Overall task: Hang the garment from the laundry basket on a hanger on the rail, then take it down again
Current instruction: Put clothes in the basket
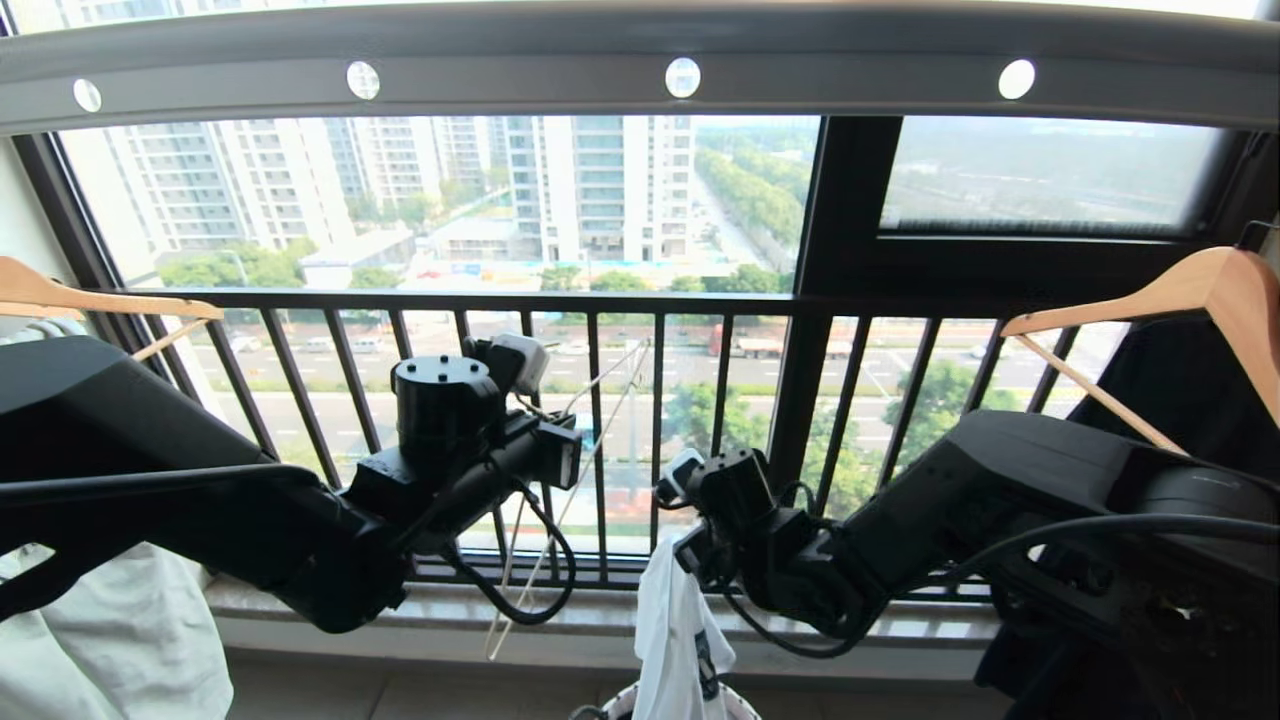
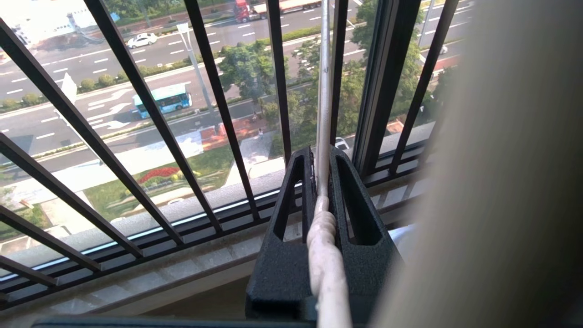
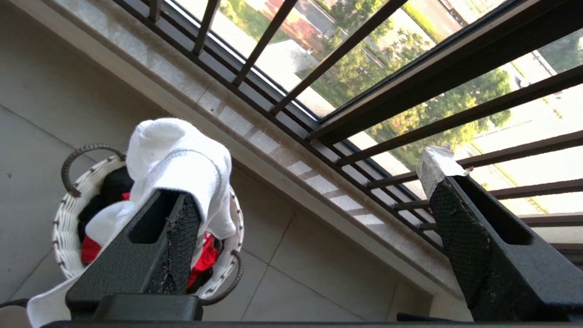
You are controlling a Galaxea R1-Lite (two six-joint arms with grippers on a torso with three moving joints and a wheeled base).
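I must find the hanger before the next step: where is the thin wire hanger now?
In the head view the hanger is left of centre, before the black window railing, clamped in the left gripper; the T-shirt hangs to its right.

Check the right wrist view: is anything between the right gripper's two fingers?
No. The right gripper stands open with a bare gap; only floor, sill and railing show through. The garment drapes over one finger, above the laundry basket.
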